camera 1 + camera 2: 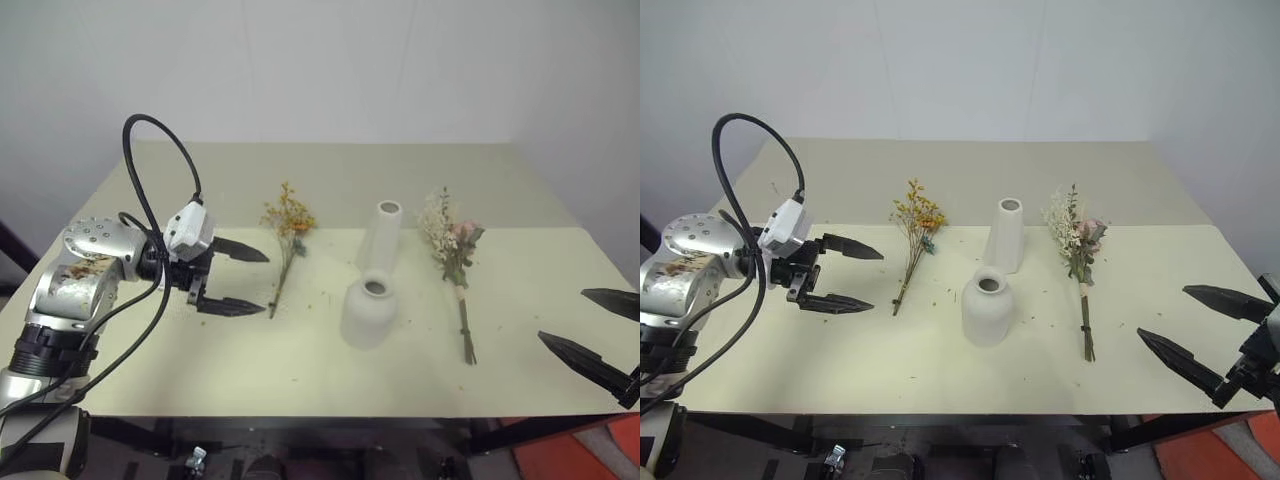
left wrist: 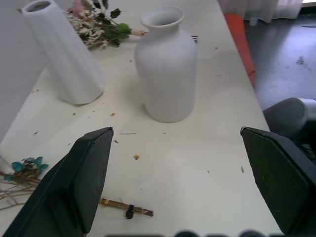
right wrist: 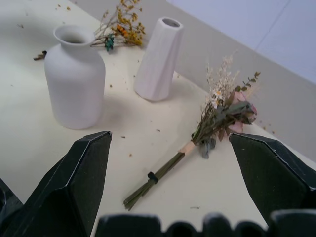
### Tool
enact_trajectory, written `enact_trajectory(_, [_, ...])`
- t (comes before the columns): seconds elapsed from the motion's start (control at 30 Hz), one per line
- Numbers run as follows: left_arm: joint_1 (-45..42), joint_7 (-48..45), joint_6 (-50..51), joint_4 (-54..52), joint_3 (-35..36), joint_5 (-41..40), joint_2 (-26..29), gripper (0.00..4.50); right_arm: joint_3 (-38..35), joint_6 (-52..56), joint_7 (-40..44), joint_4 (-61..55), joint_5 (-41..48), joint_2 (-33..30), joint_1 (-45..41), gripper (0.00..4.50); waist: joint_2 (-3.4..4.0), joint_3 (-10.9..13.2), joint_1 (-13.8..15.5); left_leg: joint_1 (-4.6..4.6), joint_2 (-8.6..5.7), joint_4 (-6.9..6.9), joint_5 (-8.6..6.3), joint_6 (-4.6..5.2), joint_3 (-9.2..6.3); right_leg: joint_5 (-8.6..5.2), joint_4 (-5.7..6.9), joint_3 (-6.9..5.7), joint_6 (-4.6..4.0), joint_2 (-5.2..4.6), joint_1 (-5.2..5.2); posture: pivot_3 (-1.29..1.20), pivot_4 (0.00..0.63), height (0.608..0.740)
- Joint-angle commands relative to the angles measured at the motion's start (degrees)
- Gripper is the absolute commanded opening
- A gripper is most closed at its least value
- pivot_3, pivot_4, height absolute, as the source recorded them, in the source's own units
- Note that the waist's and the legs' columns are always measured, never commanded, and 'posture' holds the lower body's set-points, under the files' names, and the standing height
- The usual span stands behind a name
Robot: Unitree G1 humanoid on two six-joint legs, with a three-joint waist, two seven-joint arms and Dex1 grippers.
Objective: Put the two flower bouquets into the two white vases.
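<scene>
A small bouquet of yellow-orange blossoms (image 1: pixel 287 222) lies flat on the cream table, its thin stem running toward me. My left gripper (image 1: pixel 238 278) hovers just left of that stem's lower end, open and empty. Two white vases stand upright mid-table: a tall slim one (image 1: pixel 381 236) behind a squat rounded one (image 1: pixel 368 311). Right of them lies the larger bouquet (image 1: pixel 452 243) of cream sprigs, pink roses and dark leaves, stems toward me. My right gripper (image 1: pixel 598 333) is open and empty at the table's right edge, well clear of that bouquet.
The cream table (image 1: pixel 250 370) carries small flower crumbs around the stems. A black cable (image 1: pixel 150 190) loops above my left arm. A plain white wall rises behind the table. An orange-red object (image 1: pixel 590 455) sits below the table's right front corner.
</scene>
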Motion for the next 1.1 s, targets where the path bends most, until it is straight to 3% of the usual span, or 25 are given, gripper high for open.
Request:
enact_trajectory(0.03, [-4.73, -0.97, -0.47, 1.34, -0.85, -0.18, -1.32, 4.50, 0.35, -1.15, -1.75, 0.27, -0.01, -0.99, -2.77, 4.48, -0.01, 0.00, 0.07, 0.00, 0.00, 0.01, 0.00, 0.00, 0.00, 0.00, 0.01, 0.00, 0.00, 0.00, 0.00, 0.00, 0.150, 0.740])
enact_trajectory(0.3, [-12.89, -3.64, -7.38, 11.99, -8.82, 0.05, -0.60, 4.50, 3.11, -1.36, -2.98, 0.12, -3.70, -2.41, -5.83, 4.48, -0.01, -0.01, -0.12, -0.05, -0.02, 0.02, 0.00, 0.00, -0.02, 0.01, 0.00, 0.00, 0.01, 0.01, -0.04, 0.00, 0.150, 0.740])
enact_trajectory(0.63, [-12.34, -3.64, -7.57, 11.99, -7.41, -0.29, -0.63, 4.50, 6.94, -2.55, -6.73, -2.24, -5.35, 2.17, -5.95, 4.48, -0.01, -0.01, -0.13, -0.05, -0.01, 0.03, 0.00, 0.00, -0.04, 0.01, 0.04, 0.00, 0.01, 0.01, -0.04, 0.00, 0.150, 0.740])
enact_trajectory(0.8, [-9.29, 2.96, -6.25, 9.38, -3.62, 1.38, -1.07, 4.50, 9.13, -0.89, -13.07, -3.35, -10.60, 2.11, -7.52, 4.48, -0.01, -0.01, -0.19, -0.06, -0.01, 0.03, 0.00, 0.00, -0.04, 0.01, 0.05, -0.01, 0.01, 0.01, -0.06, 0.00, 0.150, 0.740])
enact_trajectory(0.97, [-2.13, 10.23, -0.56, 0.34, -0.04, 0.02, -0.89, 4.50, 15.17, 6.97, -16.80, -2.37, -16.31, -4.34, -8.57, 4.48, -0.01, -0.01, -0.29, -0.04, -0.01, 0.03, 0.00, 0.00, -0.03, 0.01, 0.08, 0.02, 0.01, 0.00, -0.07, 0.00, 0.150, 0.740])
enact_trajectory(1.1, [0.79, 10.42, -0.78, -3.39, 1.58, -2.19, -2.14, 4.50, 26.44, 20.39, -20.93, 4.74, -15.34, -12.12, -21.18, 4.48, -0.03, -0.01, -0.25, -0.04, -0.01, 0.08, 0.01, 0.00, -0.01, 0.05, 0.06, 0.03, -0.04, 0.00, -0.05, 0.00, 0.150, 0.740])
